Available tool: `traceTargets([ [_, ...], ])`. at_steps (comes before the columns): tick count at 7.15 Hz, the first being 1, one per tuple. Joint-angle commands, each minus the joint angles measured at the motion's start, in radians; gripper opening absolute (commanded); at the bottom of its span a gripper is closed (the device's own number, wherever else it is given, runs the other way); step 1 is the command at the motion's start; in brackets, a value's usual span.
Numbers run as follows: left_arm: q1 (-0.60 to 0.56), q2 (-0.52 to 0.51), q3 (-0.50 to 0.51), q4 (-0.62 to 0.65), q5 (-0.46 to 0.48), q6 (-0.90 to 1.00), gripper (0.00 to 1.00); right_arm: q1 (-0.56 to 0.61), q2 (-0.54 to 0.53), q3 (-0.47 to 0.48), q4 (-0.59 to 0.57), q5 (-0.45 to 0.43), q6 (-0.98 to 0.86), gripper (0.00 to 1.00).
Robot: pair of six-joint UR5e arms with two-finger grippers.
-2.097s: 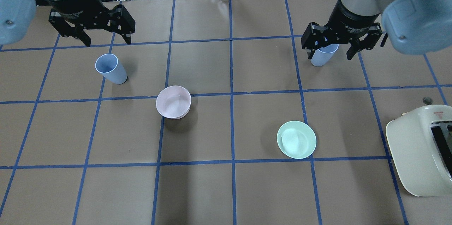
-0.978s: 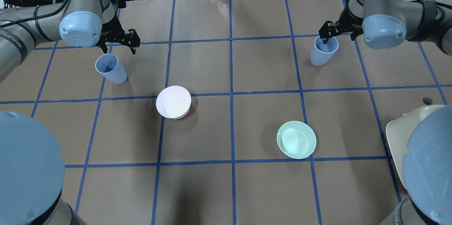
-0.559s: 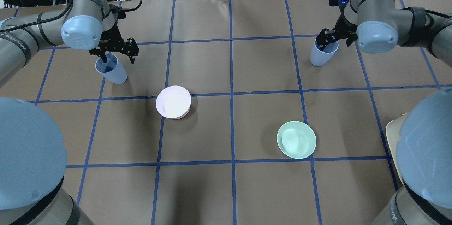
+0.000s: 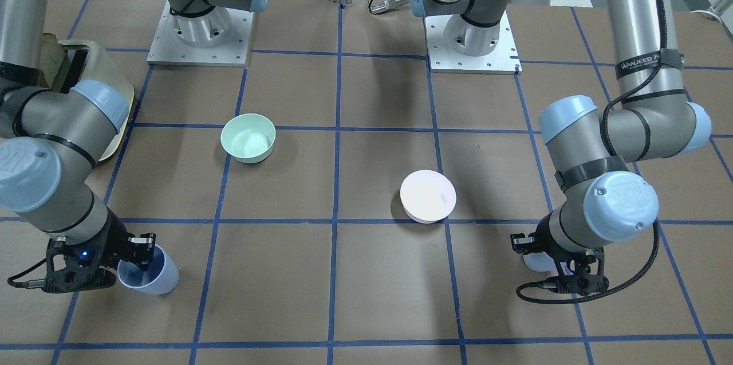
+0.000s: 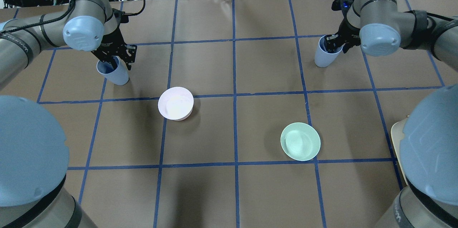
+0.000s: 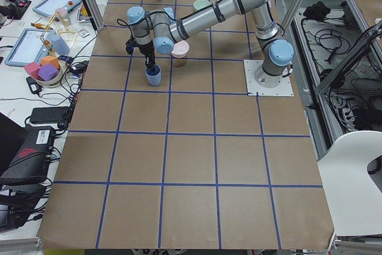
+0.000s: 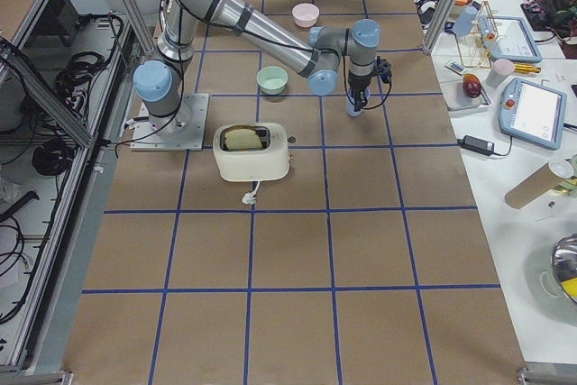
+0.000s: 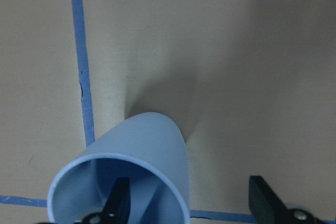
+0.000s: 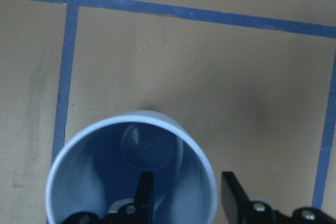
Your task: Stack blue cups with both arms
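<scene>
Two pale blue cups stand upright on the brown table. The left cup (image 5: pixel 115 74) (image 8: pixel 137 163) is at the far left, the right cup (image 5: pixel 323 59) (image 9: pixel 131 171) at the far right. My left gripper (image 5: pixel 121 63) (image 8: pixel 191 203) is open and straddles the left cup's rim, with one finger inside and one outside. My right gripper (image 5: pixel 334 46) (image 9: pixel 186 195) is open more narrowly and straddles the right cup's wall the same way. In the front-facing view the left cup (image 4: pixel 537 262) is mostly hidden by the wrist, while the right cup (image 4: pixel 152 280) shows plainly.
A pale pink bowl (image 5: pixel 175 103) sits left of centre and a mint-green bowl (image 5: pixel 300 141) right of centre, both nearer the robot than the cups. A cream toaster (image 7: pixel 252 151) stands on the table's right half. Cables and clutter lie beyond the far edge.
Both arms have come down onto their cups. Each gripper now has one finger inside the rim. The right gripper's fingers stand closer together than before. Cups and bowls have not moved.
</scene>
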Motion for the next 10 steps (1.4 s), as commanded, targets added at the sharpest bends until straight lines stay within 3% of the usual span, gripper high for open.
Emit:
traceTargets([
  [1,0.0,0.001,0.008,0.0,-0.002,0.001,0.0,0.0,-0.002,-0.007,0.008,-0.002,0.003,0.0],
  [3,-0.015,0.006,0.034,0.011,-0.017,-0.074,0.0,0.0,-0.013,-0.024,0.046,-0.002,0.008,0.0],
  [6,-0.142,-0.043,0.146,0.028,-0.037,-0.331,0.0,-0.002,-0.057,-0.12,0.276,-0.002,0.01,0.0],
  [9,-0.243,-0.132,0.281,0.084,-0.161,-0.502,0.0,-0.002,-0.048,-0.133,0.278,0.002,0.006,0.0],
  [10,-0.292,-0.172,0.353,0.088,-0.163,-0.668,0.0,-0.002,-0.05,-0.133,0.282,0.002,0.006,0.0],
])
